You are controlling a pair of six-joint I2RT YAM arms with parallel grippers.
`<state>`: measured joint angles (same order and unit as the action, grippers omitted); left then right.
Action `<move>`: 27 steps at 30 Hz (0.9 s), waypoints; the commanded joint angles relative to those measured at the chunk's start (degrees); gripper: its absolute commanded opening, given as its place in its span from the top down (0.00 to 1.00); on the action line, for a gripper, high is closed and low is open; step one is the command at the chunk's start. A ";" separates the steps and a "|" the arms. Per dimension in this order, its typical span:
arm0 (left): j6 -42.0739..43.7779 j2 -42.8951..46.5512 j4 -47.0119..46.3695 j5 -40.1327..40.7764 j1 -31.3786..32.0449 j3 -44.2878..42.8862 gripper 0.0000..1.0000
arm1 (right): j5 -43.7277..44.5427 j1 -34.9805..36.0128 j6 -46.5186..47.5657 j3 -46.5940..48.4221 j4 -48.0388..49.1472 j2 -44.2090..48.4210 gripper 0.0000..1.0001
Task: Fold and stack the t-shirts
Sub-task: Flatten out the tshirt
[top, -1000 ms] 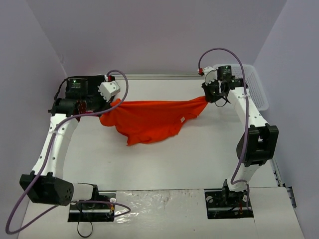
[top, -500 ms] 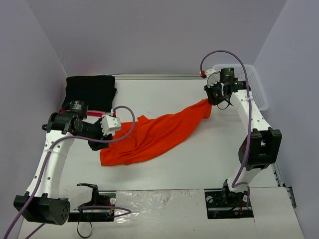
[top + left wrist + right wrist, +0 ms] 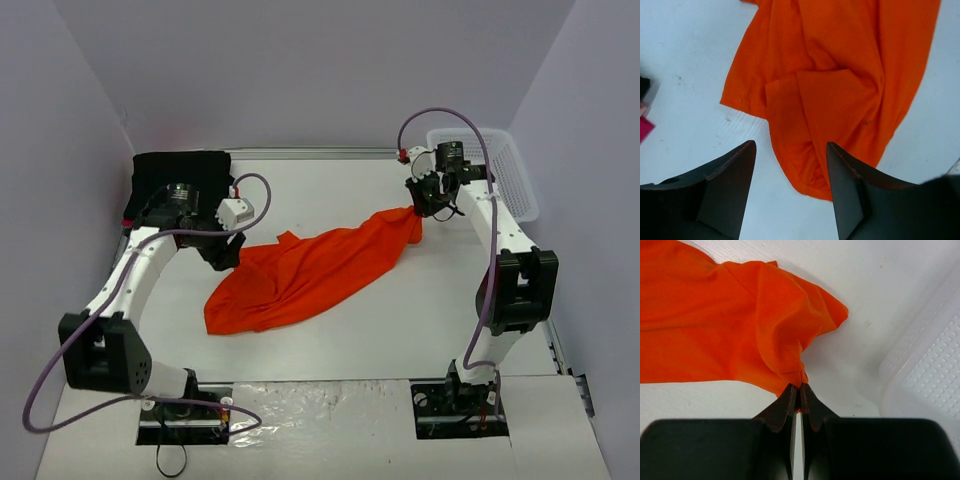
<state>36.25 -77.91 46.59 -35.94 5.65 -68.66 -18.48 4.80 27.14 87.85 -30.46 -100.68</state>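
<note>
An orange t-shirt (image 3: 310,270) lies crumpled in a long diagonal heap across the white table (image 3: 400,320). Its upper right end is lifted, pinched in my right gripper (image 3: 418,212), which is shut on a fold of the cloth (image 3: 799,376). My left gripper (image 3: 228,254) hovers at the shirt's upper left edge, open and holding nothing; a hem of the orange t-shirt (image 3: 835,95) lies below, between its fingers (image 3: 845,190). A folded black t-shirt (image 3: 180,180) rests at the back left corner.
A white plastic basket (image 3: 510,175) stands at the back right, right beside my right gripper; its rim (image 3: 920,365) shows in the right wrist view. Something pink (image 3: 645,129) peeks in by the black shirt. Purple walls close three sides.
My left gripper has let go of the orange shirt and opened. The shirt's left end has dropped onto the table. The right gripper has kept its hold near the basket.
</note>
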 commanded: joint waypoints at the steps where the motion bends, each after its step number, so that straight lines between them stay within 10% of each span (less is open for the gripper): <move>1: -3.56 -5.66 -7.65 -0.88 0.06 -1.30 0.44 | -1.03 -0.32 0.46 -1.37 0.22 -0.74 1.00; 27: -5.06 -27.21 -21.28 8.35 1.38 -3.76 0.61 | -0.24 -0.32 0.55 -4.53 2.24 -4.61 1.00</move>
<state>30.57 -105.65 25.52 -27.94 6.37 -70.85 -18.85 4.80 27.16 83.74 -27.64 -105.34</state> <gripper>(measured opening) 0.415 0.009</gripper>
